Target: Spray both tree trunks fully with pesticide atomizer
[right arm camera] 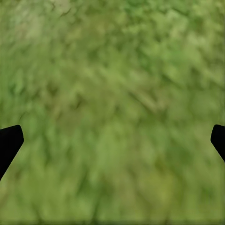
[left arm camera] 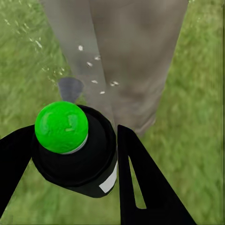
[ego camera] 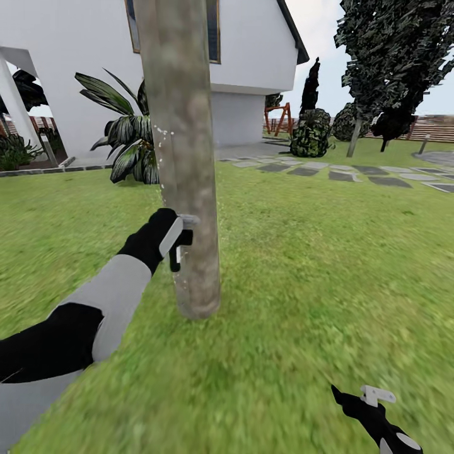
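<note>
One tree trunk (ego camera: 183,157), grey-brown and mottled, rises from the grass straight ahead; its crown is out of frame. My left gripper (ego camera: 180,243) is at the trunk's left side, low down, shut on the pesticide atomizer (left arm camera: 75,150). In the left wrist view the atomizer is a small black can with a bright green top (left arm camera: 61,126), held between the two black fingers (left arm camera: 140,183) and pointed at the trunk (left arm camera: 136,61). White specks (left arm camera: 96,70) float between the nozzle and the bark. My right gripper (ego camera: 372,403) hangs low at the right over bare grass, open and holding nothing (right arm camera: 112,140).
A white house (ego camera: 75,63) stands behind the trunk, with a broad-leaved palm-like plant (ego camera: 126,139) at its wall. Stepping stones (ego camera: 353,173) cross the lawn at right. Dark conifers (ego camera: 391,63), a round shrub (ego camera: 310,132), a wooden playset (ego camera: 279,116) and a slat fence (ego camera: 435,126) lie beyond.
</note>
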